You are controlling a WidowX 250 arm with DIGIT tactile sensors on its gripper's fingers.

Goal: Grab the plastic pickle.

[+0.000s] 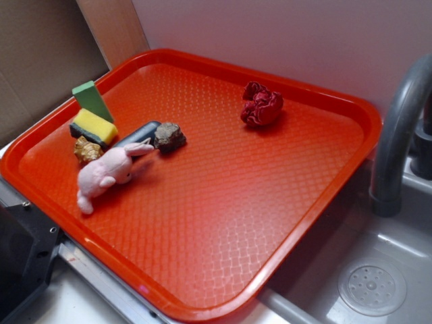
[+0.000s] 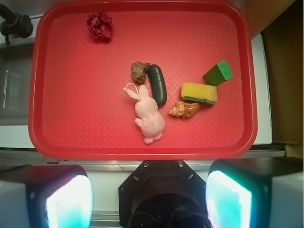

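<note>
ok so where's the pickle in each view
Exterior: pickle at tray's left, partly hidden behind the bunny's ears, brown lump to its right.
Wrist: pickle near tray centre, upright, fully visible.
Shared landmark: the bunny, beside the pickle in both.

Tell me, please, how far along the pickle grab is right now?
Nothing is done yet: the plastic pickle lies on the red tray between the brown rock and pink bunny. The claw is open, high above the tray's near edge. Descent and grasp remain.
</note>
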